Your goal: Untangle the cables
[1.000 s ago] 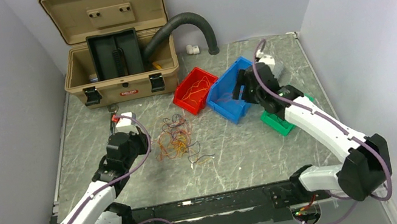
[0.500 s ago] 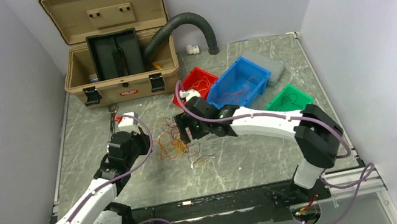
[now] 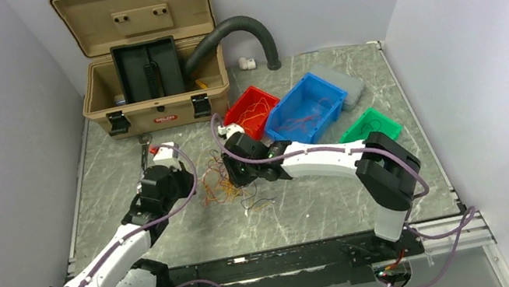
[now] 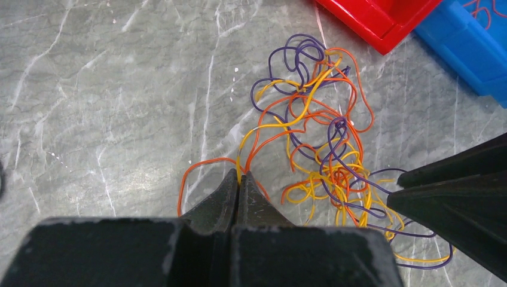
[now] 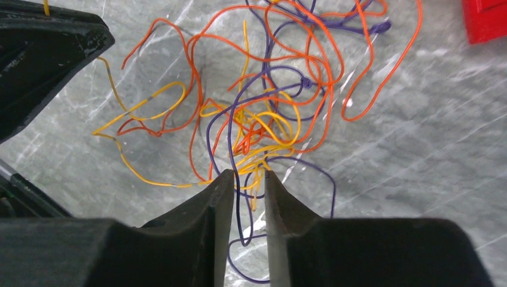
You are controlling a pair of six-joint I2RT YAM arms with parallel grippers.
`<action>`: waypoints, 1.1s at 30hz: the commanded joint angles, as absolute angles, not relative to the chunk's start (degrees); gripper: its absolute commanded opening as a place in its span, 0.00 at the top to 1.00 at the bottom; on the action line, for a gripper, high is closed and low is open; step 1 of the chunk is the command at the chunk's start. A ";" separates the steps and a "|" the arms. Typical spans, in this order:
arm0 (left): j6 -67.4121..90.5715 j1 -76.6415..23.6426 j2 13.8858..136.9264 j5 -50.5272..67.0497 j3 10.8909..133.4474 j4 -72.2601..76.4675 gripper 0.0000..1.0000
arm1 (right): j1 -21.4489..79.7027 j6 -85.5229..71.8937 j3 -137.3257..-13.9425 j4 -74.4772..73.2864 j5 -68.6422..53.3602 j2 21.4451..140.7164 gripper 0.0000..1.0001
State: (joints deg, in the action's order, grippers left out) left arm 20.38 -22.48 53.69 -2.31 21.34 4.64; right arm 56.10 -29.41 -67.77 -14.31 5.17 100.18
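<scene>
One tangle of cables [image 3: 224, 184], left gripper [image 4: 239, 179] pinching a yellow strand, right gripper [image 5: 247, 177] narrowly parted over it

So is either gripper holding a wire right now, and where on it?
The left gripper pinches a yellow cable at the tangle's edge, between its fingertips. The right gripper is open over the cables, gripping nothing.

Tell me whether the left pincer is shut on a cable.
Yes, the left pincer is closed, with a yellow cable pinched between its tips.
</scene>
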 commanded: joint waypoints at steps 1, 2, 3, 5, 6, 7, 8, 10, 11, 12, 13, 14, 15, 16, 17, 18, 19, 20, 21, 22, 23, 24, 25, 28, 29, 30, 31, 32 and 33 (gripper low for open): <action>19.86 -22.76 54.09 -2.07 23.65 4.91 1.00 | 56.67 -31.91 -65.20 -10.13 4.16 99.37 0.88; 19.86 -22.72 54.20 -2.13 23.72 4.80 1.00 | 56.79 -32.36 -64.94 -10.42 5.23 98.98 0.99; 19.95 -22.76 54.30 -2.18 23.74 4.75 1.00 | 56.79 -32.58 -64.78 -10.79 6.55 98.30 1.00; 19.95 -22.74 54.55 -2.45 23.87 4.57 1.00 | 56.78 -32.26 -65.07 -11.91 8.65 95.60 1.00; 20.02 -22.74 54.65 -2.61 23.87 4.57 1.00 | 56.80 -32.03 -65.44 -12.85 10.08 93.92 1.00; 20.04 -22.73 54.73 -2.78 23.82 4.58 1.00 | 56.85 -32.00 -65.87 -14.01 12.20 91.32 1.00; 20.04 -22.72 54.82 -2.90 23.82 4.57 1.00 | 56.78 -31.81 -66.37 -15.29 14.32 89.42 1.00; 20.25 -22.71 55.20 -3.27 23.94 4.55 1.00 | 56.72 -31.08 -68.42 -19.20 18.83 85.61 1.00; 20.34 -22.71 55.53 -3.57 24.27 4.27 1.00 | 56.69 -30.66 -69.41 -21.05 20.97 83.80 1.00; 20.47 -22.70 55.74 -4.01 24.60 3.84 1.00 | 56.71 -30.14 -70.39 -22.65 22.90 81.61 1.00; 20.60 -22.70 55.89 -4.66 24.92 2.96 1.00 | 56.69 -29.53 -71.40 -24.08 24.69 79.46 1.00; 20.88 -22.68 55.67 -5.60 25.14 2.33 1.00 | 56.69 -28.82 -72.36 -25.95 26.62 77.41 1.00; 21.34 -22.68 55.36 -7.30 25.28 1.51 1.00 | 56.62 -28.30 -73.53 -27.38 28.31 75.25 1.00; 22.06 -22.63 54.67 -9.73 25.35 0.45 1.00 | 56.67 -27.71 -74.74 -28.63 30.18 73.37 1.00; 23.08 -22.70 53.81 -12.40 25.27 -1.16 1.00 | 56.53 -27.03 -76.04 -29.79 31.82 71.28 1.00; 24.44 -22.68 52.58 -15.61 24.98 -2.57 1.00 | 56.52 -26.38 -77.24 -30.66 33.30 69.20 1.00; 25.77 -22.68 50.84 -18.38 24.58 -3.45 1.00 | 56.57 -25.87 -78.52 -31.62 34.86 67.45 1.00; 26.92 -22.68 49.53 -20.71 24.02 -4.01 1.00 | 56.48 -25.54 -80.24 -32.40 36.36 65.64 1.00; 27.67 -22.68 48.19 -22.19 23.33 -4.12 1.00 | 56.45 -25.19 -81.34 -32.99 37.80 63.94 1.00; 28.28 -22.68 47.04 -23.54 22.64 -4.05 1.00 | 56.43 -24.84 -82.68 -33.57 39.20 62.58 1.00; 29.01 -22.68 45.88 -24.96 22.07 -4.22 1.00 | 56.37 -24.46 -84.01 -34.14 40.52 61.30 1.00; 30.49 -22.68 44.95 -27.03 21.76 -4.90 1.00 | 56.39 -24.06 -85.35 -34.69 41.72 60.15 1.00; 32.32 -22.68 44.25 -29.76 21.85 -6.46 1.00 | 56.34 -23.67 -86.78 -35.21 43.31 59.54 1.00; 39.46 -22.61 42.24 -39.82 22.71 -13.72 1.00 | 56.34 -22.12 -90.26 -36.83 47.55 58.53 1.00; 42.39 -22.59 41.49 -43.02 23.24 -16.62 1.00 | 56.34 -21.63 -91.27 -37.39 49.05 58.43 1.00; 45.41 -22.60 40.75 -45.99 23.56 -19.72 1.00 | 56.34 -21.05 -92.13 -37.83 50.38 58.25 1.00; 48.38 -22.63 39.99 -48.77 23.70 -23.45 1.00 | 56.37 -20.53 -92.86 -38.14 51.68 58.13 1.00; 51.04 -22.59 39.25 -50.62 23.73 -25.47 1.00 | 56.34 -20.03 -93.49 -38.29 53.13 57.97 1.00; 52.81 -22.61 38.65 -52.10 23.75 -26.97 1.00 | 56.32 -19.52 -93.92 -38.21 54.41 57.75 1.00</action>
